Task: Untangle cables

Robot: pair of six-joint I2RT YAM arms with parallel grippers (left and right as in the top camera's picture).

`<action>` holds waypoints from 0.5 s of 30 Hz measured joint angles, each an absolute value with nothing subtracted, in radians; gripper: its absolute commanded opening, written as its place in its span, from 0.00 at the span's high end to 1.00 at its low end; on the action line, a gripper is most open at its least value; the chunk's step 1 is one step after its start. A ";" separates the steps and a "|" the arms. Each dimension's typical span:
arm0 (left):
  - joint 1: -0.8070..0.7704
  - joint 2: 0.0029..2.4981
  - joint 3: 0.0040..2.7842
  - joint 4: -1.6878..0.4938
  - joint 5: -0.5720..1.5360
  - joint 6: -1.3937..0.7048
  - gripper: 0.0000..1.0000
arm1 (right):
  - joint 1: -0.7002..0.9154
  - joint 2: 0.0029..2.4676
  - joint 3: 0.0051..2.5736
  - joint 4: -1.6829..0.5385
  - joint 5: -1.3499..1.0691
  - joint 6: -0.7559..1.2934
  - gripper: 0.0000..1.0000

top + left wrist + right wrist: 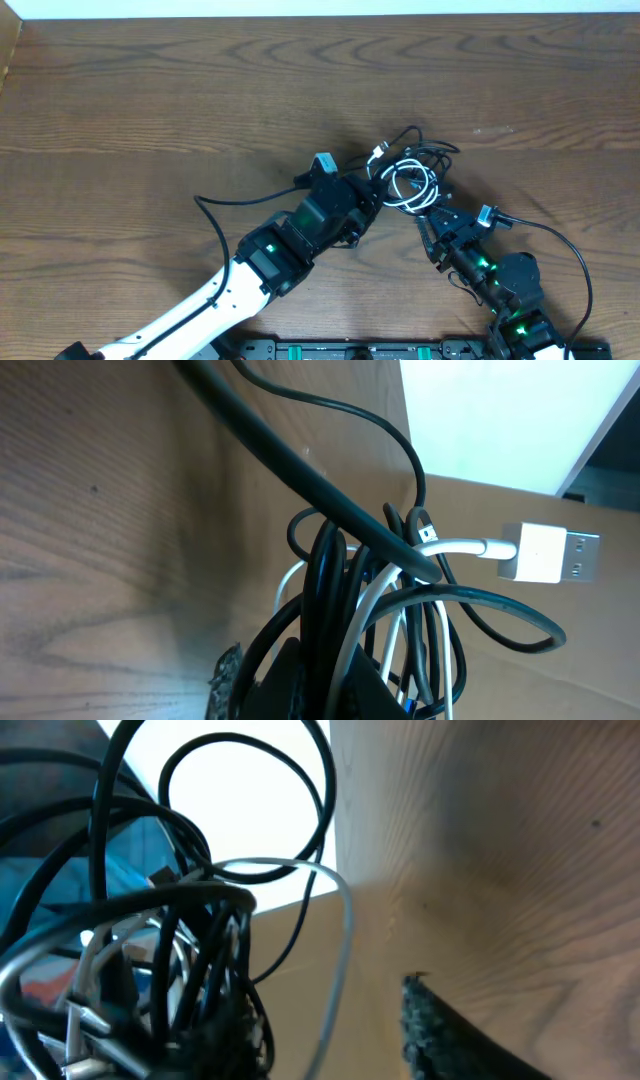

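Observation:
The cables [408, 176] form a tangled knot of thin black and white cords at the table's middle. My left gripper [371, 197] meets the knot from its left side. In the left wrist view the left gripper [335, 675] is shut on a bunch of black and white cords [345, 595], and a white USB plug [548, 552] sticks out to the right. My right gripper [431, 213] sits at the knot's lower right. In the right wrist view the right gripper [320, 1025] stands open. One pad [428, 1030] is bare, the other is hidden behind black cords [190, 950], and a thin pale cord [338, 980] runs through the gap.
Brown wooden table [150, 100] all round. A thicker black arm cable [225, 210] loops left of the left arm, and another [560, 245] curves right of the right arm. The arms' base rail [360, 350] lies along the front edge.

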State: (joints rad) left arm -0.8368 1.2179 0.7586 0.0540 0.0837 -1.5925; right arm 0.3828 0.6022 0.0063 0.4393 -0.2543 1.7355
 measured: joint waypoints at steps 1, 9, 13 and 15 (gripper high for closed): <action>-0.840 1.218 0.759 0.054 0.084 -1.592 0.92 | 0.383 0.602 0.006 0.445 -0.254 1.741 0.67; -0.841 1.249 0.759 0.056 0.066 -1.588 0.92 | 0.383 0.602 0.006 0.456 -0.257 1.714 0.96; -0.836 1.255 0.759 0.052 0.016 -1.542 0.92 | 0.382 0.602 0.006 0.397 -0.231 1.620 0.99; -0.816 1.255 0.759 0.049 0.007 -1.490 0.92 | 0.375 0.602 0.006 0.337 -0.201 1.562 0.99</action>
State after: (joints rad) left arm -0.8158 1.2549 0.7586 0.0490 0.0074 -1.4899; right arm 0.3752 0.6018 0.0063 0.3374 -0.2012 1.5616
